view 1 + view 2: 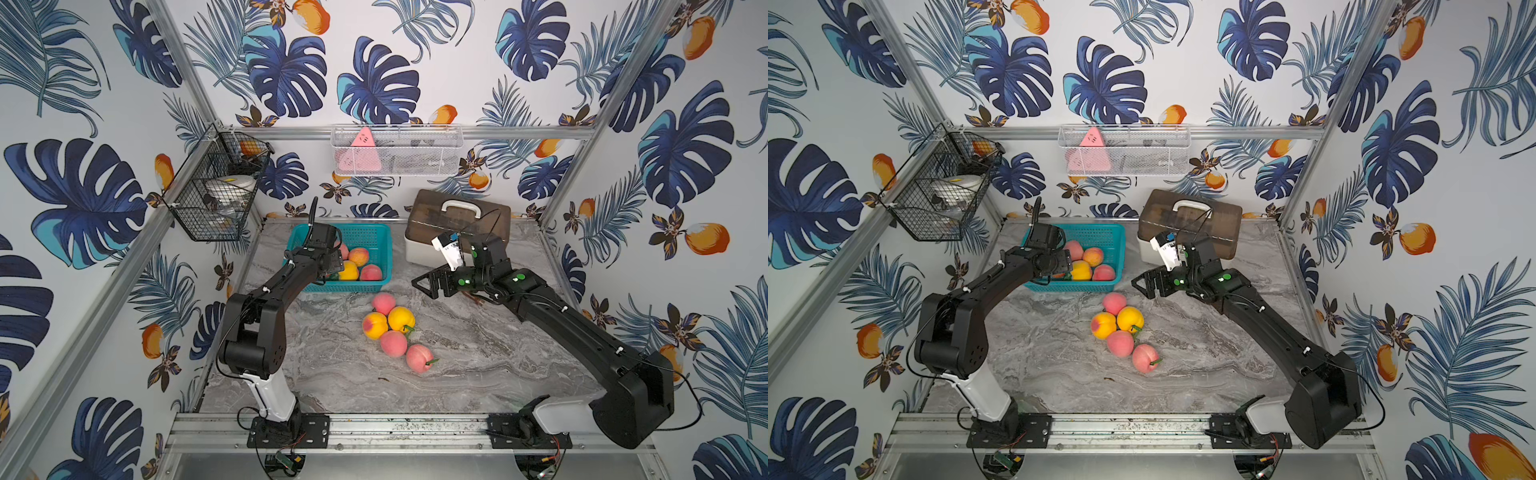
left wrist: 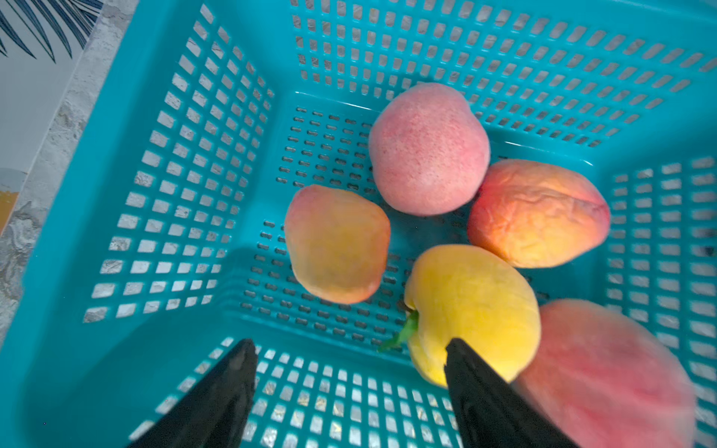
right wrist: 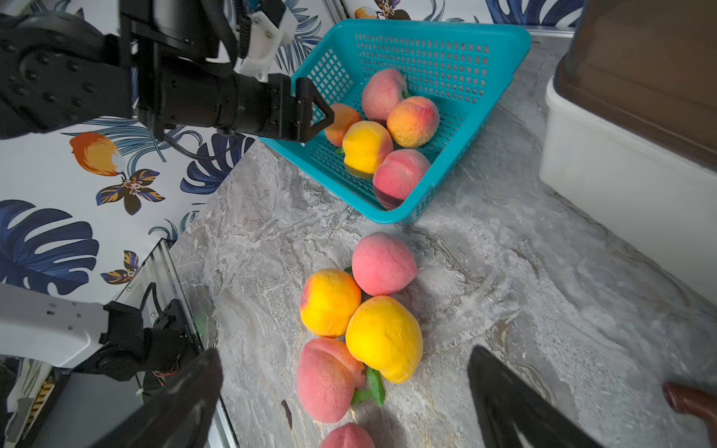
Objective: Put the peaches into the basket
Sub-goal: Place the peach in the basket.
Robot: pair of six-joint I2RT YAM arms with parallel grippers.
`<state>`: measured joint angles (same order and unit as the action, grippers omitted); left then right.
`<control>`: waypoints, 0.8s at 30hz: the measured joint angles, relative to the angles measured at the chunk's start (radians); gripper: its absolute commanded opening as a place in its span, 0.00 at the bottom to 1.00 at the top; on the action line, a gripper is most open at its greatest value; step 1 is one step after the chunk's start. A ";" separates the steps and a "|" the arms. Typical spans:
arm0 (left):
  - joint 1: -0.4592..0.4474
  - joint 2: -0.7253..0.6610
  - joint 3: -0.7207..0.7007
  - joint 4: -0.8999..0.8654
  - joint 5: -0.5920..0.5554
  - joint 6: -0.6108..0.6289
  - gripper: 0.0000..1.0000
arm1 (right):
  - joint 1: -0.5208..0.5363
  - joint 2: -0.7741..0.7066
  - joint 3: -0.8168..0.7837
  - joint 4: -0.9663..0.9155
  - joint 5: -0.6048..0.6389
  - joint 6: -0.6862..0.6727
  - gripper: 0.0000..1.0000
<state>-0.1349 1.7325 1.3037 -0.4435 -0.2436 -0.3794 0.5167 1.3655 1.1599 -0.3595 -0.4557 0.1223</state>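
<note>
Five peaches (image 2: 428,149) are lying in the basket (image 2: 116,135), just ahead of the left jaws, which are being held apart, empty. Five more peaches (image 1: 394,343) are being shown clustered on the counter (image 1: 478,353), ahead of the widely spread, empty right jaws.

The grey marble tabletop (image 1: 478,357) carries a teal basket (image 1: 353,286) far left, a brown-lidded white box (image 1: 432,218) far right, and five loose peaches (image 1: 393,343) in the centre.

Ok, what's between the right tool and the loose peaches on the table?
Nothing. Only bare marble table lies between the right tool and the five peaches outside the basket. Both top views show this gap.
</note>
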 measured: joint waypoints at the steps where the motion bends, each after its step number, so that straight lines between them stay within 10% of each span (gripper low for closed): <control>1: -0.008 -0.018 -0.013 -0.001 0.005 0.000 0.81 | 0.002 -0.008 -0.008 -0.010 0.006 0.002 1.00; 18: -0.141 -0.313 -0.133 -0.057 0.122 0.013 0.82 | 0.238 -0.183 -0.246 -0.089 0.250 0.153 1.00; 24: -0.232 -0.381 -0.165 -0.112 0.188 0.021 0.99 | 0.277 -0.190 -0.297 -0.084 0.297 0.185 1.00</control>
<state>-0.3664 1.3510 1.1389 -0.5552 -0.0551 -0.3588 0.7937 1.1751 0.8631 -0.4435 -0.1589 0.3069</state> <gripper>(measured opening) 0.972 0.998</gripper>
